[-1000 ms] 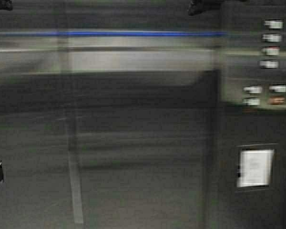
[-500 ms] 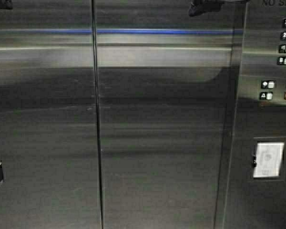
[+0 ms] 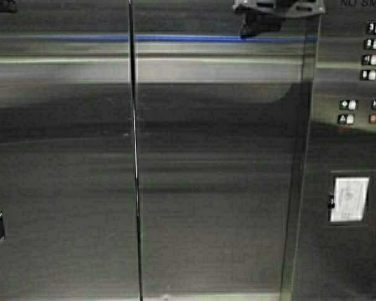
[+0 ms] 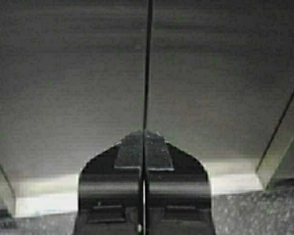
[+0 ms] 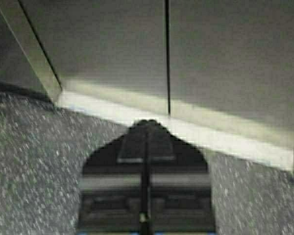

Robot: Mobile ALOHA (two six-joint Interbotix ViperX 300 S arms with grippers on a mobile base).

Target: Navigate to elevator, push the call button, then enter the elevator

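I am inside the elevator (image 3: pixel 213 188), facing its two brushed-steel door panels, which are closed on a dark seam (image 3: pixel 136 188). The call button is out of view. My left gripper (image 4: pixel 143 134) is shut and empty, held low and pointing at the door seam (image 4: pixel 148 63). My right gripper (image 5: pixel 147 123) is also shut and empty, pointing at the pale door sill (image 5: pixel 225 132) above the speckled floor (image 5: pixel 34 161). Only small parts of both arms show at the high view's side and top edges.
The cabin's button panel (image 3: pixel 371 63) with several small floor buttons is on the right wall, and a framed white notice (image 3: pixel 349 199) hangs below it. A blue strip (image 3: pixel 175 39) runs across the doors near the top. Steel door jambs (image 4: pixel 279 142) flank the doorway.
The robot has moved: the door seam has shifted to the right in the high view, and the blurred scene has sharpened. Both grippers stay shut.
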